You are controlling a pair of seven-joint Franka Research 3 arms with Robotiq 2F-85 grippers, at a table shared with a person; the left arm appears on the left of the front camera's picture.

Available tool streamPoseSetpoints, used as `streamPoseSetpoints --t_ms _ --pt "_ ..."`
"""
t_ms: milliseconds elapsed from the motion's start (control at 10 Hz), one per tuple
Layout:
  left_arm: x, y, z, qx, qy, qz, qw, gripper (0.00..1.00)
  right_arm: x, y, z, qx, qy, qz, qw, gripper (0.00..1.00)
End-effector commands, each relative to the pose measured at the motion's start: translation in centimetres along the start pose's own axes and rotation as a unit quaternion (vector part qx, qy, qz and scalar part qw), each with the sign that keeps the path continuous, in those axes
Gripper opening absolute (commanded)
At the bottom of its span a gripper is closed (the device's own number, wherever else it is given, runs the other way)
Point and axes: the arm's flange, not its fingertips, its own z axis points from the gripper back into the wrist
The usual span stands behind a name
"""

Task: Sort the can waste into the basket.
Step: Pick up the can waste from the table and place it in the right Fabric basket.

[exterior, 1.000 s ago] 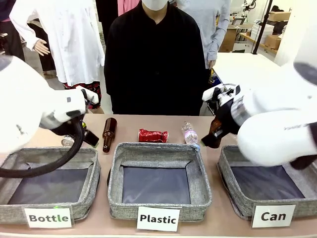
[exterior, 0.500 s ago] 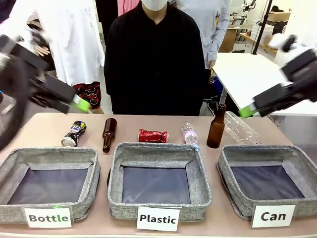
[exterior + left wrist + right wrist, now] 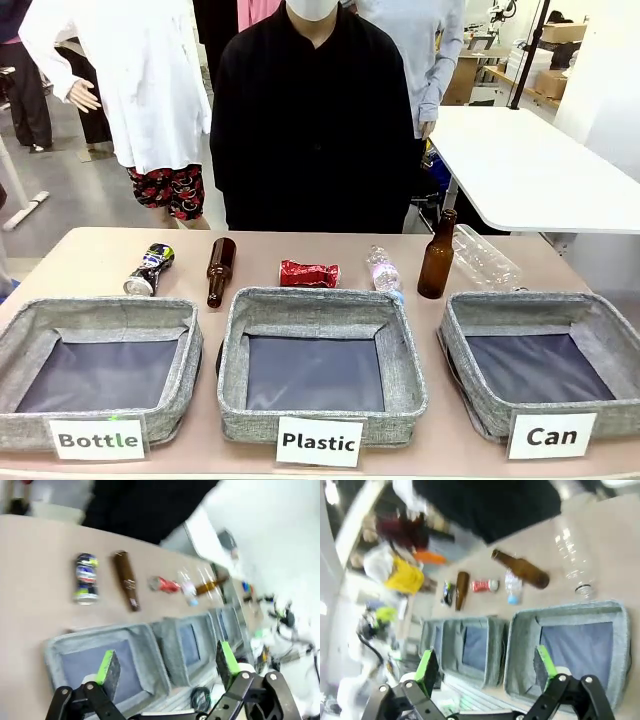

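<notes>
The crushed red can [image 3: 309,273] lies on the table behind the middle basket, and the dark printed can [image 3: 149,269] lies at the far left. Both stay untouched. The grey basket labelled "Can" [image 3: 520,305] stands at the front right with nothing in it. In the left wrist view my left gripper [image 3: 167,664] hangs open high above the baskets, with the dark can [image 3: 86,578] and red can [image 3: 164,584] far below. My right gripper [image 3: 486,665] is open too, high over the Can basket [image 3: 570,612], with the red can [image 3: 481,585] beyond it.
Baskets labelled "Bottle" [image 3: 100,312] and "Plastic" [image 3: 318,300] fill the front left and middle. Two brown glass bottles [image 3: 220,270] [image 3: 436,255] and two clear plastic bottles [image 3: 384,270] [image 3: 485,258] are in the back row. A person in black [image 3: 315,130] stands at the far side.
Both arms have risen and drawn back: a second ago they hung low over the table's sides, then swung up and outward, and now they are gone from the front view. Nothing on the table moved.
</notes>
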Motion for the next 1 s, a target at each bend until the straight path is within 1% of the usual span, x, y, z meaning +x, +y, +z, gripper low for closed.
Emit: streamPoseSetpoints --t_ms 0,200,300,400,500,800,900 --pt "-3.2 4.0 0.1 0.014 -0.066 0.059 0.996 1.00 -5.4 -3.6 -0.6 0.047 -0.071 -0.028 0.996 1.00" --pt "-4.0 7.4 1.2 0.083 -0.106 0.131 0.982 1.00 -7.2 -6.5 0.9 0.061 -0.124 -0.065 0.988 1.00" --pt "-4.0 7.9 1.2 0.087 -0.112 0.137 0.980 1.00 -7.6 -7.5 1.1 0.043 -0.141 -0.086 0.985 1.00" --pt "-3.8 7.8 0.9 0.092 -0.109 0.123 0.982 1.00 -0.5 -6.2 4.5 0.041 -0.105 -0.076 0.991 1.00" --pt "-0.6 9.4 4.2 0.082 -0.100 0.138 0.982 1.00 -0.5 -6.2 4.5 0.041 -0.105 -0.076 0.991 1.00" --pt "-0.6 9.4 4.2 0.082 -0.100 0.138 0.982 1.00 -0.5 -6.2 4.5 0.041 -0.105 -0.076 0.991 1.00" --pt "-0.6 9.4 4.2 0.082 -0.100 0.138 0.982 1.00 -0.6 -6.3 4.0 0.037 -0.096 -0.091 0.991 1.00"
